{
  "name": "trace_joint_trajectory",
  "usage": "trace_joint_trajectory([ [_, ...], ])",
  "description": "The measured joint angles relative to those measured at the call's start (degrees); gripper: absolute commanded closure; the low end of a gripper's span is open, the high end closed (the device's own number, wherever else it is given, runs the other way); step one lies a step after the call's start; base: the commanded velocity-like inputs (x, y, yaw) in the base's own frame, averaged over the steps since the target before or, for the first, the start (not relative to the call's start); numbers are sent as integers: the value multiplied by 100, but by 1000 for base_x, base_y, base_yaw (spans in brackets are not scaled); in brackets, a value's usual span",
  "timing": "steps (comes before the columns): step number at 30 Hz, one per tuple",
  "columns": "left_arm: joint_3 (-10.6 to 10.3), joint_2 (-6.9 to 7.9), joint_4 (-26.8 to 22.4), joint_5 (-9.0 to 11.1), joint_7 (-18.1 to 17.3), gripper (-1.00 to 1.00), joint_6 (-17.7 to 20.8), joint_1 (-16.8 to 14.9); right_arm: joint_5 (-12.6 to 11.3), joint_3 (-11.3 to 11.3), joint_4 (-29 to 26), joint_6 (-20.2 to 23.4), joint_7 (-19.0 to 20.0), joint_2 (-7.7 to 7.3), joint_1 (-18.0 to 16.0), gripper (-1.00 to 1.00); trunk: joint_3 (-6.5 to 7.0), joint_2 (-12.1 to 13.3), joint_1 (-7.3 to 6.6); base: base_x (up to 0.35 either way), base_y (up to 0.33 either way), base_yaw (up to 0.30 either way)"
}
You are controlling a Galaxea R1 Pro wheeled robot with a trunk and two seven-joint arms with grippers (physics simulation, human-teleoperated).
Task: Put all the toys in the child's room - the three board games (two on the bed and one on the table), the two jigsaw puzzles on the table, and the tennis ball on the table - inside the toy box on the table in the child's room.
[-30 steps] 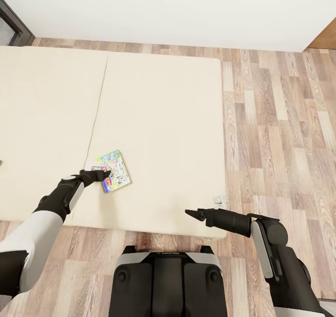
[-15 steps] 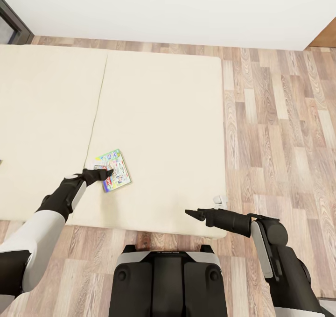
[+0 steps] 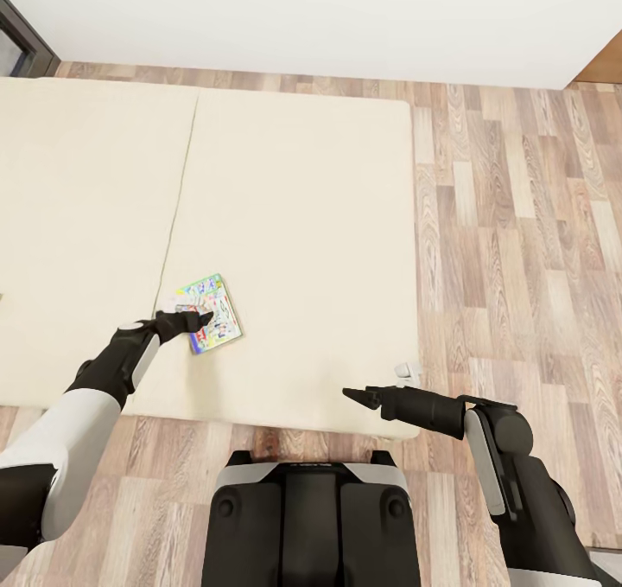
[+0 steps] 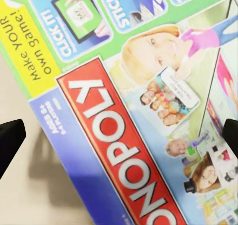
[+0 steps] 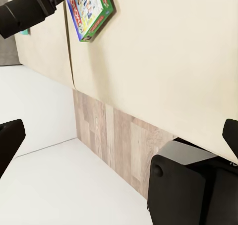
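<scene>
From the head camera, a board game lies flat on the beige bed near its front edge, and the left gripper hangs over the box's near-left part; whether it touches cannot be told. The right gripper hovers well apart from the box, over the bed's front edge. In the left wrist view the Monopoly lid sits between the two dark fingertips, which stand wide apart. The right wrist view shows its own fingertips spread too, with the game box far off beside the left arm.
</scene>
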Motion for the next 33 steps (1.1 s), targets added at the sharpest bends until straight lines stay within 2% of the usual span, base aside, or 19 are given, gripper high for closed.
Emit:
trace_joint_trajectory([
  [17,28,-6,17,-10,-41,-100,-9,0,0,-1,0,0,2,0,0,-100,-1,0,0,0,-3,0],
  [33,42,-13,29,-37,-32,-100,-11,-1,11,0,7,-8,-22,0,0,-100,-1,0,-1,0,-114,0],
])
